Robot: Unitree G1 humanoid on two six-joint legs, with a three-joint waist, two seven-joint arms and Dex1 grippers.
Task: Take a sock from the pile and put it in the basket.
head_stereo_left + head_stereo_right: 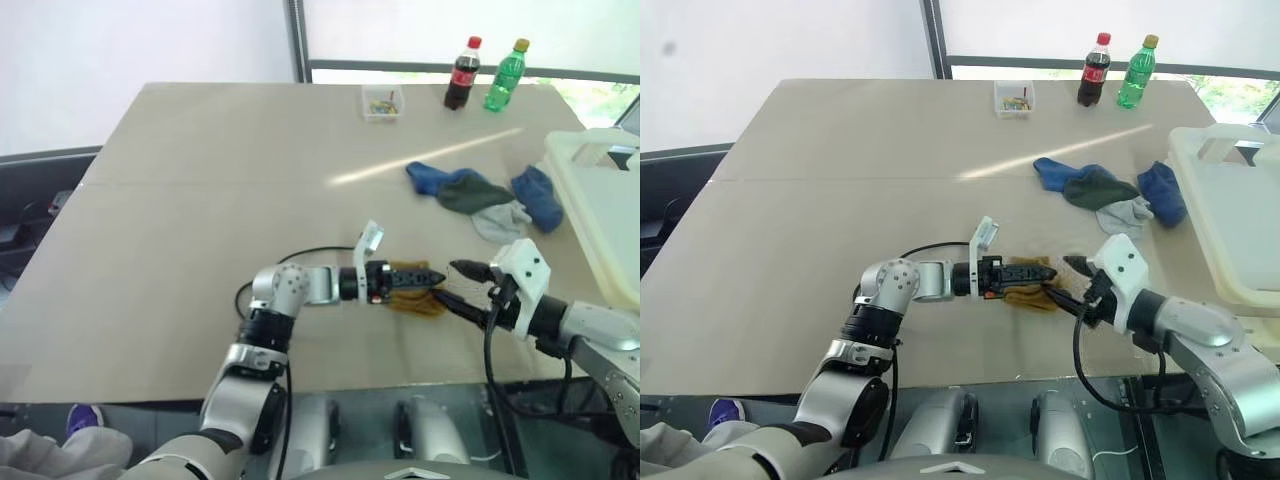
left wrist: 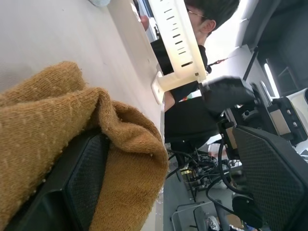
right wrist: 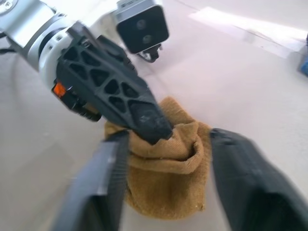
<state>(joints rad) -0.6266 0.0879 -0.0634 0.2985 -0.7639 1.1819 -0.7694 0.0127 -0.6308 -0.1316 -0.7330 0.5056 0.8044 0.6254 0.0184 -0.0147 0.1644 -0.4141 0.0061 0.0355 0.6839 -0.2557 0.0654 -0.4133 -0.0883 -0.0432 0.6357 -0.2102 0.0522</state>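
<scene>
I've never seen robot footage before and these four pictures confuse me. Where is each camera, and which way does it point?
Left eye and right eye: on the head, looking forward and down over the table; both arms show, meeting at the sock, with the pile and basket beyond.
Left wrist: on the left arm, looking along its fingers, draped in sock, toward the basket and a seated person.
Right wrist: on the right arm, looking between its open fingers at the sock and left gripper.
Shared: the sock shows in every view.
</scene>
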